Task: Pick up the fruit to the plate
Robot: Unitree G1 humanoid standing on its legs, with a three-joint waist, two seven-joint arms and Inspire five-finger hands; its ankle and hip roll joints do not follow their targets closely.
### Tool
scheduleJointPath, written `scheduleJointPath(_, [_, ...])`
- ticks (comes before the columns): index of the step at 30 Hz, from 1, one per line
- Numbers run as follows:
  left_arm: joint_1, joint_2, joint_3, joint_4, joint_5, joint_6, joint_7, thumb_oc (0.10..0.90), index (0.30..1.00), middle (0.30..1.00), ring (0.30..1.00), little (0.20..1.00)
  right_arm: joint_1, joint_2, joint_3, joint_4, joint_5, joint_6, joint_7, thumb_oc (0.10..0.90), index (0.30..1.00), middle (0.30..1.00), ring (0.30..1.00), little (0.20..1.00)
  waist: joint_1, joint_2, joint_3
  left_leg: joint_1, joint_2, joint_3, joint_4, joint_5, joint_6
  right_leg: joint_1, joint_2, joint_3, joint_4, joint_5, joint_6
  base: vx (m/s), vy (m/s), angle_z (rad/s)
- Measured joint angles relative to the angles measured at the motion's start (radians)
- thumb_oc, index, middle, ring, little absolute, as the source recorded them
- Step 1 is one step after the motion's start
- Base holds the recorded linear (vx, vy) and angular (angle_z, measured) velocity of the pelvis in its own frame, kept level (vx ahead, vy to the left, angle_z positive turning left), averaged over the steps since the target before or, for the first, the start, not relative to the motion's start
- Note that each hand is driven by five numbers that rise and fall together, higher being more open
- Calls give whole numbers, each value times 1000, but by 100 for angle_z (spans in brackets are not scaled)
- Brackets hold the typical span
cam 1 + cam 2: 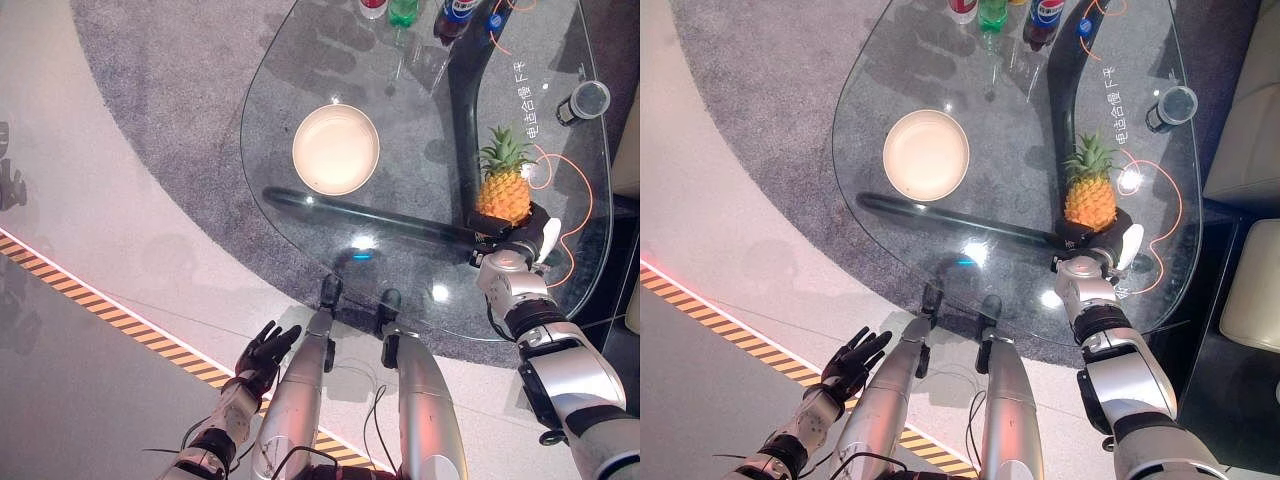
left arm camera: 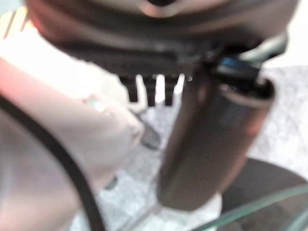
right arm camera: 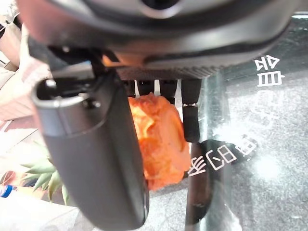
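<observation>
An orange pineapple (image 1: 503, 195) with a green crown lies on its side on the glass table (image 1: 290, 80), near its right edge. My right hand (image 1: 512, 243) is at the fruit's base, with fingers and thumb curled round it. The right wrist view shows the orange rind (image 3: 159, 139) between the thumb (image 3: 91, 159) and the fingers. A round cream plate (image 1: 336, 150) lies bare on the table's left part, well apart from the pineapple. My left hand (image 1: 265, 350) hangs low over the floor, off the table, fingers spread and holding nothing.
Bottles (image 1: 403, 10) stand at the table's far edge. A dark cup (image 1: 588, 98) sits at the far right. An orange cable (image 1: 565, 165) loops by the pineapple. Yellow-black tape (image 1: 100, 300) crosses the floor at the left. A cream cushion (image 1: 1250, 290) flanks the table's right.
</observation>
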Motion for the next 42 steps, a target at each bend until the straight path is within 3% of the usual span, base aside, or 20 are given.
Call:
scheduleJointPath(7, [3,1,13,3,-21,-42,6,800,900,900,900,900,34,1,14,-36,2,-1,58,100,300,300,300,200,0,0,0,29,1,0,-2,18,1,27,2,0,4,-2,-6,-9,-2,0])
scheduleJointPath(12, [11,3,87,-43,-41,-77,53,800,900,900,900,900,170,17,49,-273,1,-6,85,100,300,300,300,200,0,0,0,63,5,-1,-7,17,1,61,6,0,-8,-5,-8,-14,-7,1])
scheduleJointPath(25, [57,3,184,-114,-99,-205,90,800,900,900,900,900,384,51,45,-556,-13,-67,214,100,300,300,300,200,-12,-9,2,201,13,-12,-63,13,7,197,21,-2,-60,-13,-9,-6,-43,-1])
scheduleJointPath(28, [61,3,210,-145,-98,-226,93,800,900,900,900,900,418,69,45,-624,-49,-68,264,100,300,300,300,200,-19,-21,3,237,15,-15,-73,13,7,232,24,-4,-67,-16,-5,16,-42,2])
scheduleJointPath(37, [103,4,198,-422,-64,-246,42,800,900,900,900,900,497,75,53,-749,-118,-73,451,100,300,300,300,200,-3,-25,2,265,21,-27,-72,11,-3,273,29,-26,-76,-27,-13,9,-45,7])
scheduleJointPath(42, [138,85,103,-628,0,-239,-51,800,900,900,900,900,525,57,80,-784,-139,-78,540,100,300,300,300,200,0,-25,2,268,22,-30,-72,13,-1,278,30,-31,-76,-30,-13,-2,-4,1])
